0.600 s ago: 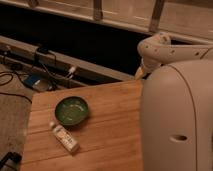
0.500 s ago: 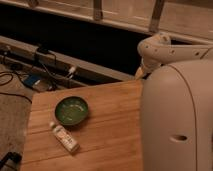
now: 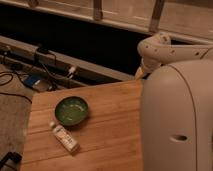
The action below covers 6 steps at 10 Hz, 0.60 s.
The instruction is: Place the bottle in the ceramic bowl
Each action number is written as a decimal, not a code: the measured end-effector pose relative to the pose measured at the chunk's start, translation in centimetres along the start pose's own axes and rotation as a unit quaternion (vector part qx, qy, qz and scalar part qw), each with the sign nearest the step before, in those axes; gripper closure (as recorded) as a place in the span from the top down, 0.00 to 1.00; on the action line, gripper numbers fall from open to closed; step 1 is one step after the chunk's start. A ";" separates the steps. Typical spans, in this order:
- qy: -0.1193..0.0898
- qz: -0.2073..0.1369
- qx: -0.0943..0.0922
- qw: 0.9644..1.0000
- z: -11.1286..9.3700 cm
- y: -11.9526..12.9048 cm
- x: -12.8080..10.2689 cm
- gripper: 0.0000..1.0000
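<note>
Nearest, the bottle [image 3: 65, 138] lies flat on the counter [image 3: 112, 127], cap just beside the ceramic bowl [image 3: 57, 111], evidently awaiting pickup. The bowl sits empty, left of centre. Far right, the arm [image 3: 160, 50] is folded high. The end effector is only partly in sight, so I cannot tell its state.

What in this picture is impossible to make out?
The end effector: only partly in the camera view, the rest behind the white arm.
Label on the bottle: markings too faint to read.
The table: right side hidden by the arm, front edge cut off.
</note>
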 end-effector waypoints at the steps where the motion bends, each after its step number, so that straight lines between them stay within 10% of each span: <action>1: 0.000 0.000 0.000 1.000 0.0 0.0 0.0 0.80; 6: -0.004 -0.005 -0.001 1.000 -0.2 0.2 0.0 0.80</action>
